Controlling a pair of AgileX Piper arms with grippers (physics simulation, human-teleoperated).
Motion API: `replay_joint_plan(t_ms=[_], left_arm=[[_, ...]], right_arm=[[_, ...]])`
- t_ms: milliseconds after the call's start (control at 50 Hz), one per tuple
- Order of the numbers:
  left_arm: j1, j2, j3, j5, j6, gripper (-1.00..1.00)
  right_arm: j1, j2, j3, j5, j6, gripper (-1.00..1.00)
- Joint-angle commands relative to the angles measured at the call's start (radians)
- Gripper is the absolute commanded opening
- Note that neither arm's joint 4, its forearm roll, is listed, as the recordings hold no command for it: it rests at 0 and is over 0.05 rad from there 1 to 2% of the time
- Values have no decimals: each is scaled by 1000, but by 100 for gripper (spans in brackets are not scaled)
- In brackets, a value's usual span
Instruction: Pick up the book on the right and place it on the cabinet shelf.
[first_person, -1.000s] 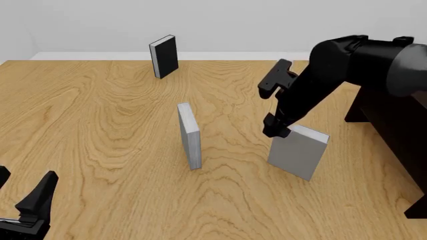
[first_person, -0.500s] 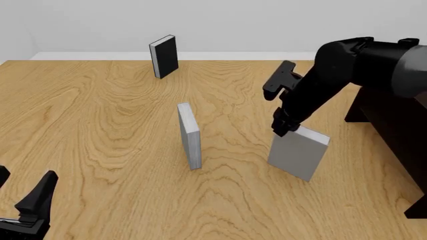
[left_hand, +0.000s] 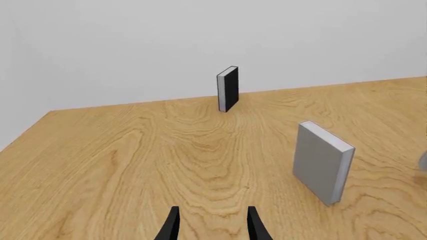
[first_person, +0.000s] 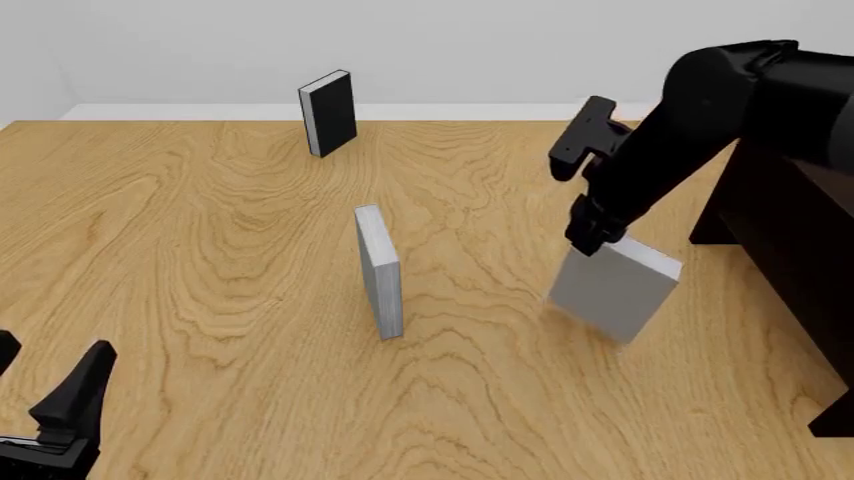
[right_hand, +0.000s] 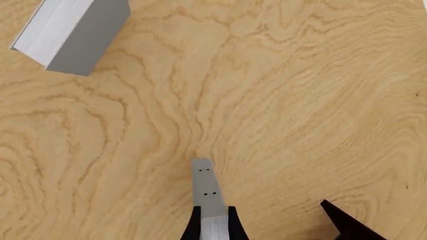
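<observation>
Since half a second ago the right arm has drawn back toward the right and up, and the book (first_person: 614, 290) has gone with it: its lower corner now hangs clear of the table (first_person: 200, 260), with a faint shadow beneath, where before it stood on the wood. The right gripper (first_person: 595, 237) clamps the book's top left corner, fingers closed on the cover; in the right wrist view the book (right_hand: 208, 197) shows edge-on between the fingers (right_hand: 194, 225). The book sits tilted, right of centre, just left of the dark cabinet (first_person: 787, 240) at the table's right edge; the shelf recess itself cannot be made out.

A second grey book (first_person: 378, 270) stands upright at mid-table, well apart to the left, and a black book (first_person: 328, 112) stands far back. Bare wood lies between held book and cabinet.

The left gripper (first_person: 60, 420) hangs at the near left corner, fingers (left_hand: 171, 227) apart and holding nothing.
</observation>
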Motion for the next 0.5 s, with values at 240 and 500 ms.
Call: replay_joint_plan(t_ms=[240, 500], left_arm=[[-11, 0, 0, -1, -2, 100], [-15, 0, 0, -1, 2, 100]], right_arm=[[-20, -71, -51, -3, -48, -100], [-42, -109, -74, -53, -112, -100]])
